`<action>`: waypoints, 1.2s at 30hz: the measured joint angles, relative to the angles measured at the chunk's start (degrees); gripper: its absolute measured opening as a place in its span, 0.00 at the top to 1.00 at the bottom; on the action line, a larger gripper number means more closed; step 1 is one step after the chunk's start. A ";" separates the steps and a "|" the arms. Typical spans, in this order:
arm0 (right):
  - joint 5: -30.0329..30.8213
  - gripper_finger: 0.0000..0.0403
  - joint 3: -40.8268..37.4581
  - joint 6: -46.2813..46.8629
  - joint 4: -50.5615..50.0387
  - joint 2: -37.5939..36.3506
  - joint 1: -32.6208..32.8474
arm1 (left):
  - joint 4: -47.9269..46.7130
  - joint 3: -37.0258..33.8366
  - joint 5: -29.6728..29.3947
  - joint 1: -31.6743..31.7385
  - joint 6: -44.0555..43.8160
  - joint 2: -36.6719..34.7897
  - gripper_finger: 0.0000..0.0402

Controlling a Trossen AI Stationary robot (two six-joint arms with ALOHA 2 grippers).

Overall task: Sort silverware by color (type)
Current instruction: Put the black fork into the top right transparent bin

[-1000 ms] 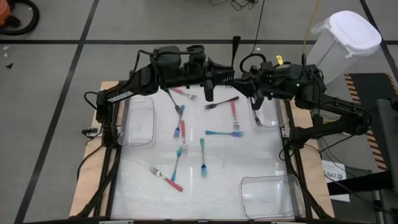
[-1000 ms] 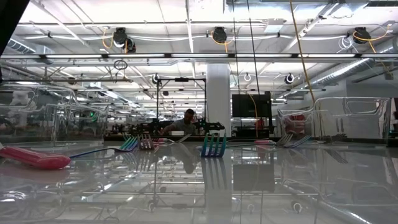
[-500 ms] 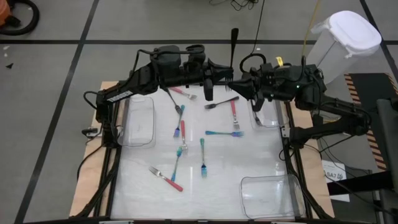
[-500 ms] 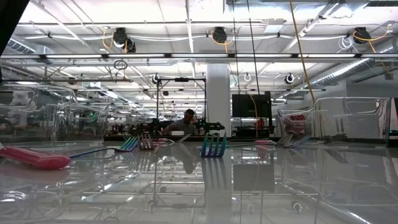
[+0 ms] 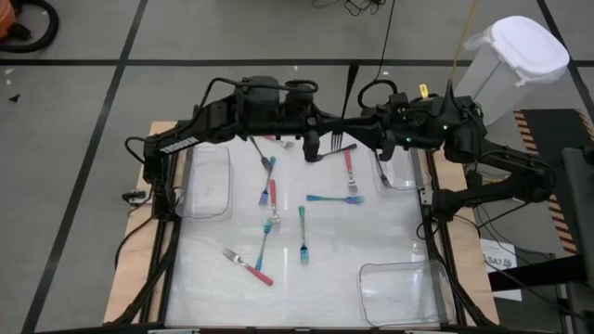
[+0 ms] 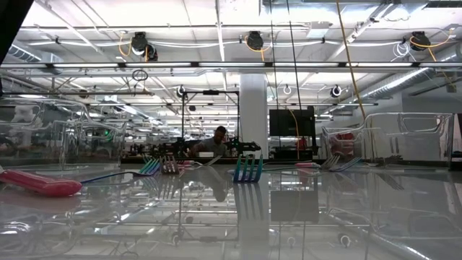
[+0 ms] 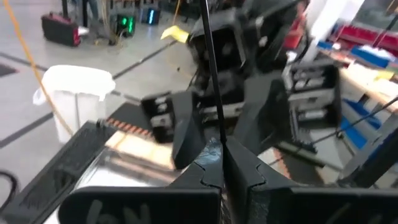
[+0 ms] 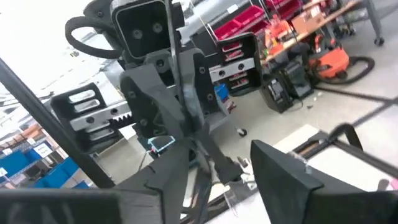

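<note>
Overhead, grippers meeting, left gripper [image 7: 222, 163] clamping black fork [image 7: 211, 81], right gripper [image 8: 214, 171] wide

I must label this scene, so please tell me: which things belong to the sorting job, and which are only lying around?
Job: pink-handled forks, teal-handled forks, black fork pinched in the left gripper, facing the right gripper over the table's far edge.
Only around: clear bins, white waste bin, floor cables.
</note>
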 joint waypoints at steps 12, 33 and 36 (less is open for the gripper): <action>0.14 0.49 0.04 1.44 -3.96 -5.33 -2.45 | -6.84 0.00 6.19 -0.68 -0.94 0.00 1.00; -5.27 0.50 0.07 -1.34 -0.39 -6.74 -4.33 | -11.59 -0.02 7.45 -4.09 0.46 2.69 1.00; -6.96 0.50 0.07 -1.50 -0.39 -6.74 -4.33 | -10.29 0.02 7.30 -4.53 0.10 3.83 1.00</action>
